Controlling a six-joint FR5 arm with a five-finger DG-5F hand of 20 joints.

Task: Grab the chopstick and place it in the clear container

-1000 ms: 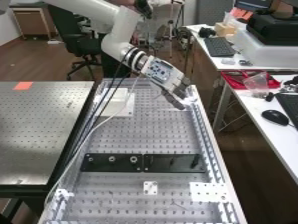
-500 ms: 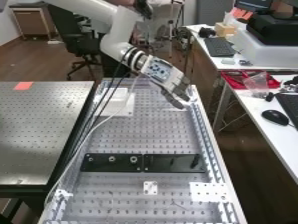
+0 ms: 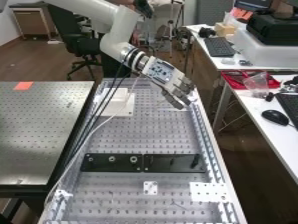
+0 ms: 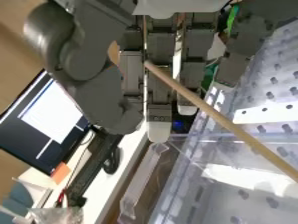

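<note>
- the white jointed robot arm (image 3: 120, 32) reaches over the grey, perforated metal worktop (image 3: 146, 135), and its dark grey, many-fingered hand (image 3: 166, 75) hangs at a slant near the far right corner in the high view.
- the slim, tan wooden chopstick (image 4: 219, 117) lies slantwise across the front of the fingers (image 4: 159, 115) in the wrist view, one end beside them and the rest running out away from the hand.
- the hand is spread: its fingers are long and mostly straight, and the thick grey thumb (image 4: 83, 60) stands off to one side, with nothing wrapped round the stick. whether the chopstick touches any finger, the pictures do not settle.
- what looks like the clear, straight-edged plastic container (image 4: 148, 172) sits below the hand, though its see-through walls make its outline hard to follow.
- a long black plate (image 3: 143, 163) and a white block (image 3: 118, 99) rest elsewhere on the worktop and seem to play no part.
- the step in hand is most likely the release into the container.
- the next move calls for opening thumb and fingers further to leave the chopstick in the container, before lifting the hand away.
- a grip so near one end could let the long free part swing or catch the container's rim.
</note>
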